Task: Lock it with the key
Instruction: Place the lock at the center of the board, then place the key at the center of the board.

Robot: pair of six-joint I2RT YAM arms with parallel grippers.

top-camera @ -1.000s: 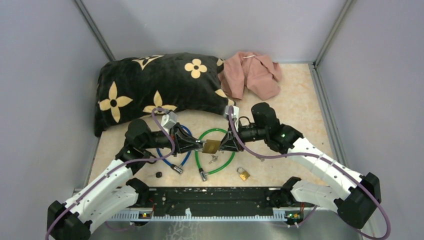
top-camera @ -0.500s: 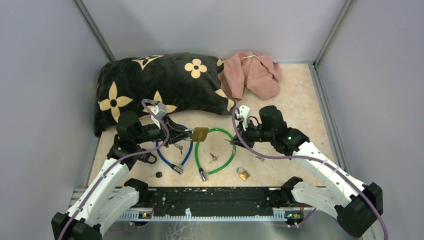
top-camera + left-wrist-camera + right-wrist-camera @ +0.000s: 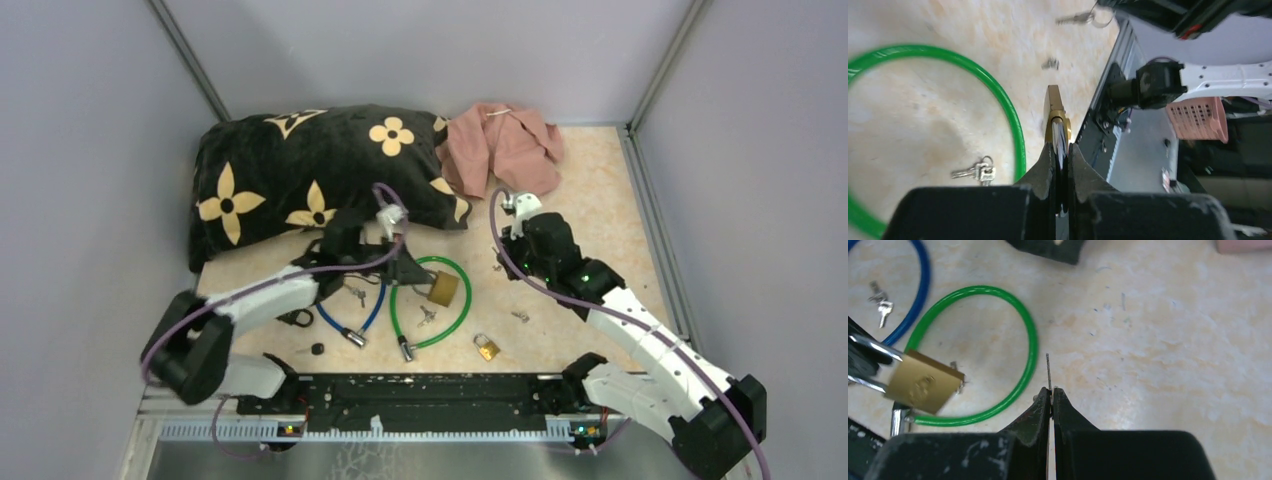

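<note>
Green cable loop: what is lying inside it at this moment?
A small bunch of keys lies on the table inside the green cable loop. The brass padlock, gripped by the left gripper, is held over the loop, so the table under it is hidden.

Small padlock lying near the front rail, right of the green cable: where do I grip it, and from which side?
Grip the small padlock by its brass body, across the two narrow edges, coming straight down from above. It seems to lie flat on the table, so its broad faces can't be pinched, and its shackle looks too thin to catch reliably.
</note>
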